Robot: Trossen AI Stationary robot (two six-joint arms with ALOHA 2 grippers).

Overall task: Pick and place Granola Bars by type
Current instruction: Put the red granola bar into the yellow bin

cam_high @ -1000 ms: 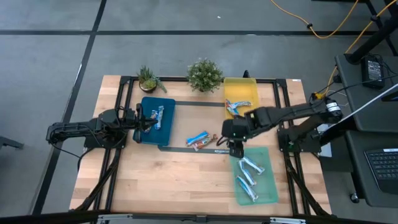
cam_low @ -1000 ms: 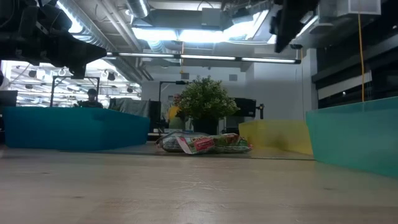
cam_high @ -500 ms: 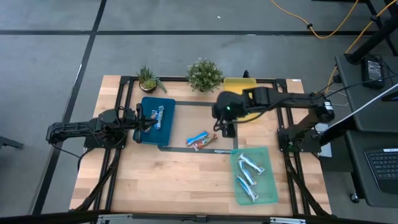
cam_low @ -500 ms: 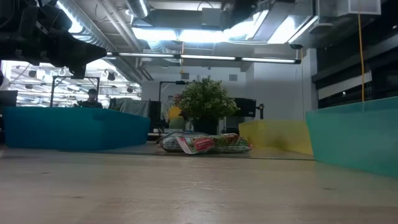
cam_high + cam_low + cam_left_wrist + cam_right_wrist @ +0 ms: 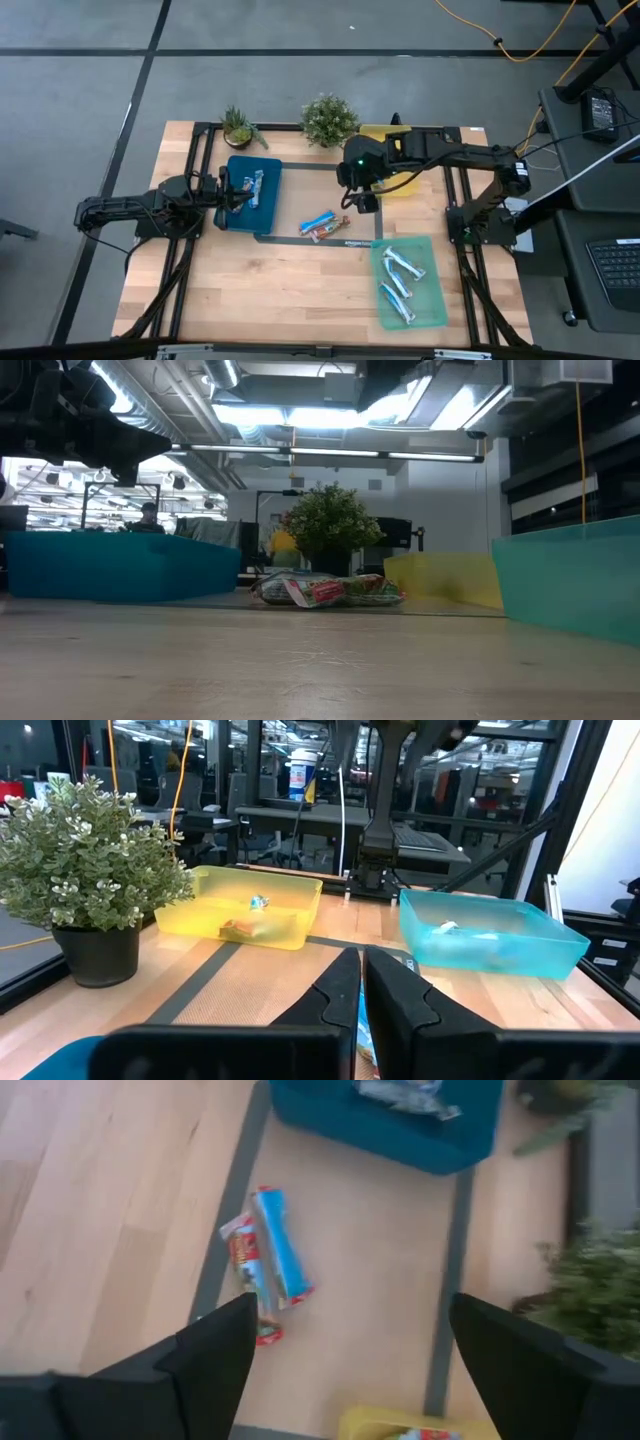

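Note:
Two loose Granola Bars, one blue (image 5: 282,1245) and one red-ended (image 5: 245,1275), lie side by side mid-table (image 5: 322,225), and show in the low view (image 5: 325,590). More bars lie in the blue tray (image 5: 252,194), the green tray (image 5: 410,283) and the yellow tray (image 5: 250,905). My right gripper (image 5: 360,201) hangs open above the table, just right of the loose pair, tilted down toward it (image 5: 345,1345), holding nothing. My left gripper (image 5: 360,990) is shut and level at the blue tray's left edge (image 5: 232,192).
Two potted plants (image 5: 240,127) (image 5: 329,120) stand along the far edge, the bigger one close to my right arm. Dark tape lines (image 5: 320,240) run across the wood. Bare wood (image 5: 270,295) lies toward the near edge, left of the green tray.
My right gripper has risen from the green tray's far end and swung toward the far edge and the left, rolling its wrist. It now hangs beside the loose bars, near the yellow tray. The bars have not moved.

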